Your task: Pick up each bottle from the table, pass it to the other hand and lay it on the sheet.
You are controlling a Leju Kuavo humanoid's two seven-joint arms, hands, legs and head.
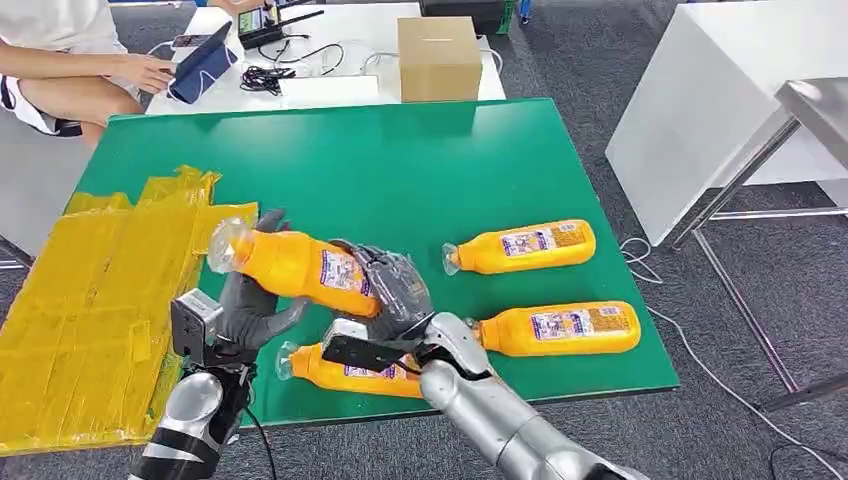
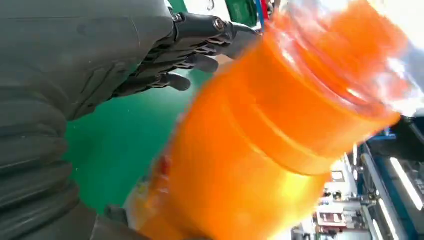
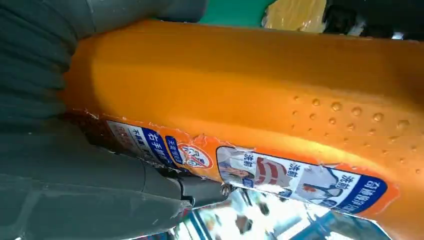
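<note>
Right by the green table's [image 1: 420, 150] near edge, the left hand [image 1: 250, 300] is open beside one orange bottle that the right hand [image 1: 395, 290] holds in the air, close to the yellow sheet [image 1: 90, 310].

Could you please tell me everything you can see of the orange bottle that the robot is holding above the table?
The held bottle is orange plastic with a clear cap end and a printed blue, white and red label. It lies roughly level above the green table, cap toward the yellow sheet. The right hand grips its base end, and the left hand is open beside its neck end. Raised dots are on its side.
</note>
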